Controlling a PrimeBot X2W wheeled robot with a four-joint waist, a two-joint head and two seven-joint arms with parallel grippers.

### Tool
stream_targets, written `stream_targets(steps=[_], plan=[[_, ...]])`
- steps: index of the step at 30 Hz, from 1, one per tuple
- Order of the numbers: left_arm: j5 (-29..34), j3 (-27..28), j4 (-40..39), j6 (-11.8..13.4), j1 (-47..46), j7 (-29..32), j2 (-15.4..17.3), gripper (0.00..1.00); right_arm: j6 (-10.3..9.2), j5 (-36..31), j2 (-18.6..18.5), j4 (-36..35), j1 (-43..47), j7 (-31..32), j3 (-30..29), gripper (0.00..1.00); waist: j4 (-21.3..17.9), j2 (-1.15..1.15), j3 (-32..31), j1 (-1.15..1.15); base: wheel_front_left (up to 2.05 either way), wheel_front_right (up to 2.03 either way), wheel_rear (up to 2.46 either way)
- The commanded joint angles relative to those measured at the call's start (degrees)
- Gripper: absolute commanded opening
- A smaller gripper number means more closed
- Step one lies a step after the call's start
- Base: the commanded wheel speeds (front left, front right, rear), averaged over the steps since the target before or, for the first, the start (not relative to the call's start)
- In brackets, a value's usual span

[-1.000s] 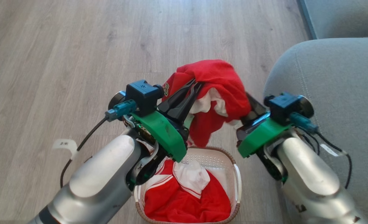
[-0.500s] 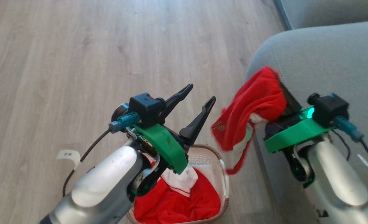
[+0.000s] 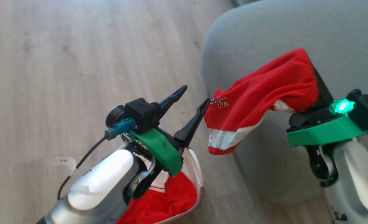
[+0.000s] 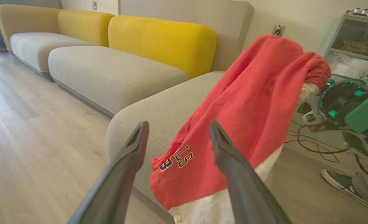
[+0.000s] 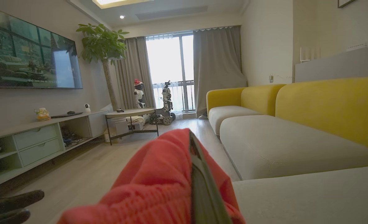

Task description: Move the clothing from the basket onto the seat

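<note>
Right gripper (image 3: 320,88): jaws fully closed on one end of a red garment (image 3: 264,90). In the right wrist view the cloth is bunched around the dark fingers (image 5: 199,186).

Left gripper (image 3: 195,95): jaws spread wide, nothing between them.

Position of the load: the gripped end of the red garment is raised above the grey-green seat cushion (image 3: 264,28). From there the garment's long axis runs down and toward the robot's left. Its white-trimmed hem hangs past the cushion's rounded edge, over the floor. The hem lies just beside the left gripper's nearer fingertip; whether they touch cannot be determined.

Critical relation: the seat cushion stretches ahead of and to the right of the grip point, while the free length of the garment trails the opposite way. Most of the garment is over the cushion. Judgement: if released here, the hem would probably hang off the edge. The right arm should carry it further across the cushion before the jaws open.

Remaining load: a second red garment (image 3: 165,199) lies in the laundry basket (image 3: 200,189), below the left forearm. The left arm is the nearer one to it.
</note>
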Motion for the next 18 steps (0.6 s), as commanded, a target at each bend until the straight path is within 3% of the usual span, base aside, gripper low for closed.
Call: stream_targets(steps=[1, 12, 18], plan=[[0.6, 2.7, -1.7, 0.3, -2.9, -0.6, 1.7, 1.00, 0.41, 0.1, 0.0, -3.3, -0.6, -0.4, 0.1, 0.00, -4.1, 0.00, 1.5, 0.00, 0.00, 0.00, 0.00], [1.7, 2.7, -1.8, 0.6, -3.7, -1.0, 3.3, 1.00, 0.41, 0.8, 1.4, -8.3, 2.3, -0.4, -2.6, 0.00, -13.7, 0.00, 3.1, 0.00, 0.00, 0.00, 0.00], [2.1, 2.6, -1.7, 0.8, -4.2, -1.0, 3.7, 1.00, 0.41, 1.1, 1.8, -9.6, 3.3, -0.4, -3.1, 0.00, -16.2, 0.00, 3.8, 0.00, 0.00, 0.00, 0.00]])
